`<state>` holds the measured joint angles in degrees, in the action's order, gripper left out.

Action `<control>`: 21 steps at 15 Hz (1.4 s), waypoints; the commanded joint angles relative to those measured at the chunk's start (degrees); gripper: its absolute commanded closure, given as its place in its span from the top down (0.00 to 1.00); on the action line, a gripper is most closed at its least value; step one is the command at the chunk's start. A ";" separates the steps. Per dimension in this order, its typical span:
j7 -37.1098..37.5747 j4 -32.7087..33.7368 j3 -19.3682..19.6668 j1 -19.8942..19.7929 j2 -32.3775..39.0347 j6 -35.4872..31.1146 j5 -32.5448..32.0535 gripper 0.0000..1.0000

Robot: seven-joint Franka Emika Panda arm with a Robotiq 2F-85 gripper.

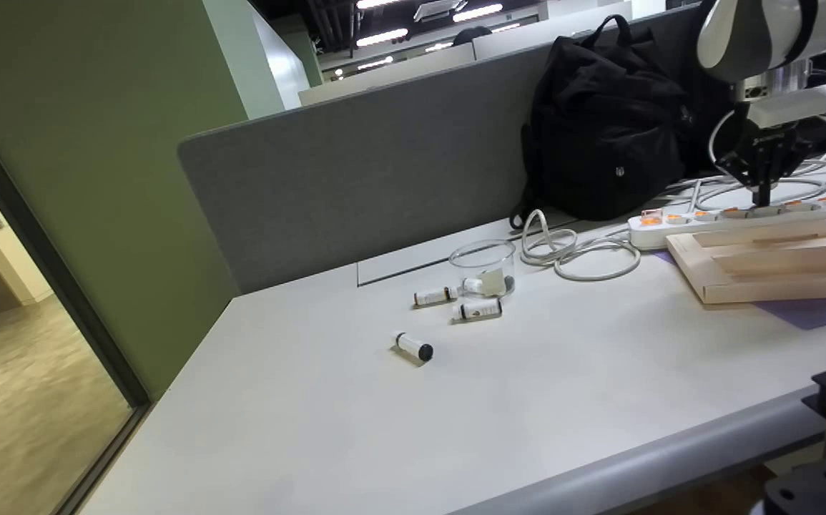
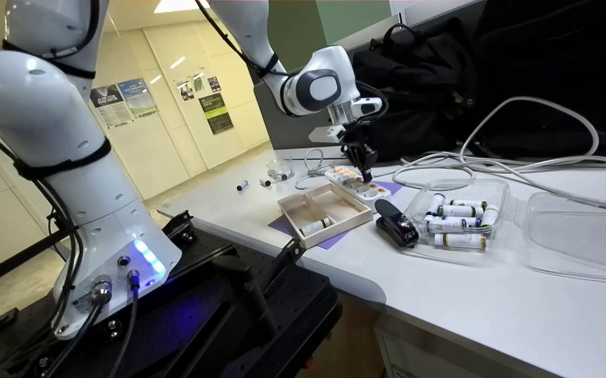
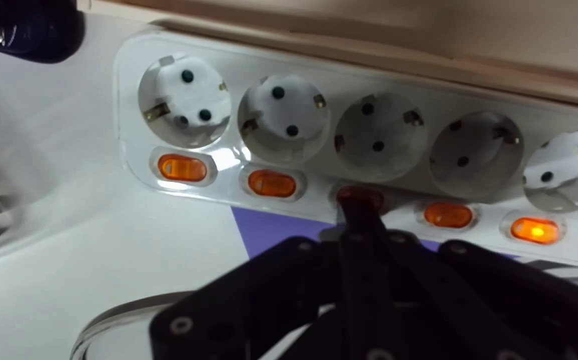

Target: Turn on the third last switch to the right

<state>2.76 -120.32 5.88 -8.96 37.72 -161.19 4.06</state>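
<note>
Probably for poking, the black two-fingered gripper (image 3: 363, 210) I'm watching is pressed together. From the wrist view's six o'clock, it partly hides an oval orange plastic switch (image 3: 376, 197).

No text can be made out. In an exterior view, blurred posters (image 2: 137, 98) hang on the wall (image 2: 153, 152), well left of the hand (image 2: 368, 177); right of the hand, small white cylinders (image 2: 460, 241) bear print too small to read. In an exterior view, a backpack (image 1: 591, 114) left of the hand has an illegible emblem (image 1: 620, 172).
</note>
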 commanded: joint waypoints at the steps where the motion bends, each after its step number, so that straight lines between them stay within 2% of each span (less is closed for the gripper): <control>1: -1.61 4.67 -1.18 -2.97 3.52 2.90 1.40 0.00; 7: -3.11 7.69 -2.36 -5.44 4.02 6.68 2.47 0.00; 11: -7.76 2.93 -4.38 -8.33 -3.16 6.10 4.35 0.00; 14: -12.09 -0.59 -5.11 -9.94 -10.28 9.92 4.73 0.00; 15: -12.58 -1.72 -4.47 -9.67 -12.58 11.38 4.38 0.07; 16: -13.03 -2.90 -3.66 -9.31 -14.81 12.74 3.88 0.28; 19: -15.97 -5.02 -2.01 -9.06 -19.90 17.59 3.14 0.47; 20: -14.60 -1.94 -1.99 -8.16 -15.76 15.34 4.23 0.54; 21: -15.00 -2.56 -1.65 -8.10 -17.06 16.01 4.31 0.37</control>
<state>-11.92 -122.93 3.28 -18.04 20.65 -145.31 7.84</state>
